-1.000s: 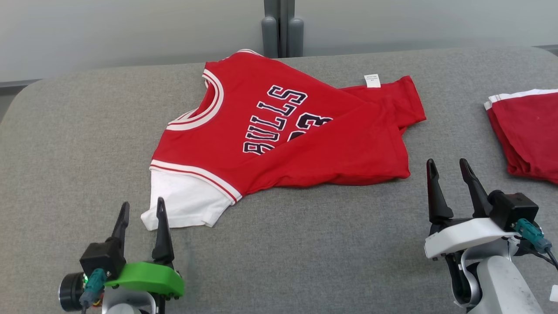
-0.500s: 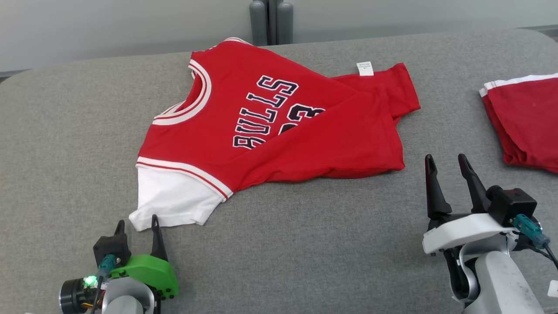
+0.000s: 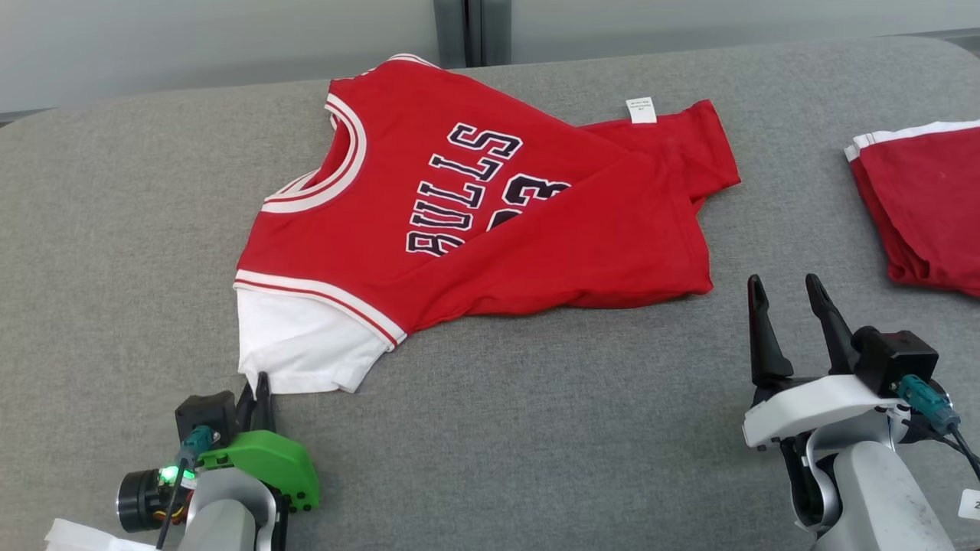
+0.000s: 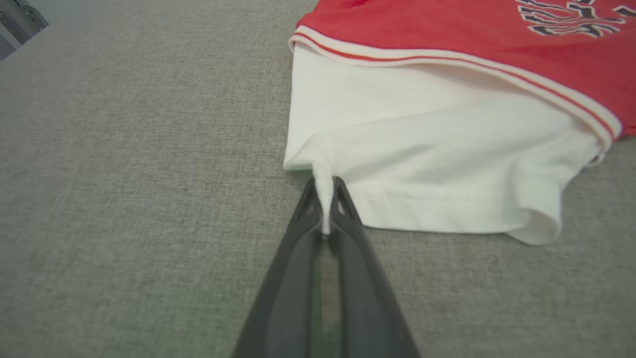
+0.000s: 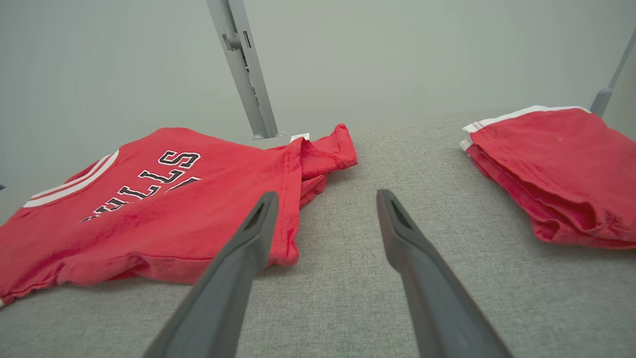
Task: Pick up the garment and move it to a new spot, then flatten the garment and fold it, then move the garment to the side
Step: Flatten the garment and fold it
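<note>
Pick-up step: left end effector (image 4: 325,191) pinched onto the white sleeve (image 4: 422,164) corner of the garment (image 3: 490,222), lying half-folded mid-surface (image 3: 536,444). Right end effector (image 3: 785,282) wide, empty, near the red hem. Next, likely: lift and carry, with the right taking a second hold.

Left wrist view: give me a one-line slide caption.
Left gripper shut on a corner of the white sleeve of the jersey on the grey surface.

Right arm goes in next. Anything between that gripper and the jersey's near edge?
Nothing visible. Bare grey padding lies between the open right gripper and the jersey's red hem. The folded red garment sits off to the gripper's right, apart.
</note>
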Available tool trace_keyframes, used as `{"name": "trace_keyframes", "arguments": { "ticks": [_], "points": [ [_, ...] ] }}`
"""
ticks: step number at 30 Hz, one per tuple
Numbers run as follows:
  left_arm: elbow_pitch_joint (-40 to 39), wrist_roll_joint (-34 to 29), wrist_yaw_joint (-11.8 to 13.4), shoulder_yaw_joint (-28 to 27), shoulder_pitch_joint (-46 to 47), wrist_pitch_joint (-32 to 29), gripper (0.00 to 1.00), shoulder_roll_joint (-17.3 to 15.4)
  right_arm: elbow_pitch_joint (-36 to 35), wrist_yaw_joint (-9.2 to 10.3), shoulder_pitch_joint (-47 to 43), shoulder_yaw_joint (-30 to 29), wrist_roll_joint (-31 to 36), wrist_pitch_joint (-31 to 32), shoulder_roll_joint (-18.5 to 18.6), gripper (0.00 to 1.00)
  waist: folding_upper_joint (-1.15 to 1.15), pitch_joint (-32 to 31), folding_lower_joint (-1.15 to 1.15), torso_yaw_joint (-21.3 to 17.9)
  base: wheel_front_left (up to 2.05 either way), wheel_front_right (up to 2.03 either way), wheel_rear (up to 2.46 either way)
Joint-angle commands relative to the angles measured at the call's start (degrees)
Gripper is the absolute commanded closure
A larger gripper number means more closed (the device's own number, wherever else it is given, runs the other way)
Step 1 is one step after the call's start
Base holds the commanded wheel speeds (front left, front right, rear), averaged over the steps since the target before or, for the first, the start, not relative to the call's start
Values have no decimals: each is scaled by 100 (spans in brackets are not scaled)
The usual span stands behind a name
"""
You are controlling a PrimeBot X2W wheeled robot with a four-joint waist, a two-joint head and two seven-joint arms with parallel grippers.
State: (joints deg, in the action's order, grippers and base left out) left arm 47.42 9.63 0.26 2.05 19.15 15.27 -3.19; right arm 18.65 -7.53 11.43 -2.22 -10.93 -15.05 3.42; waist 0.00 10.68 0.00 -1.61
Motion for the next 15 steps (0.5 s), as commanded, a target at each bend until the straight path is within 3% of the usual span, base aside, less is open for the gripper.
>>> {"name": "trace_keyframes", "arguments": {
  "ticks": [1,10,15],
  "points": [
    [-100,30,-14,-38,-50,-18,100,-46,70,10,61,-2,18,-16,-2,0,0,-29,0,53,0,0,0],
    [-1465,76,-82,-31,-592,-13,100,15,789,10,237,112,-98,-15,129,0,0,-163,0,391,0,0,0],
    [-2017,250,-52,287,-906,-13,100,18,1365,10,451,256,-231,32,243,0,0,-185,0,537,0,0,0]
  ]
}}
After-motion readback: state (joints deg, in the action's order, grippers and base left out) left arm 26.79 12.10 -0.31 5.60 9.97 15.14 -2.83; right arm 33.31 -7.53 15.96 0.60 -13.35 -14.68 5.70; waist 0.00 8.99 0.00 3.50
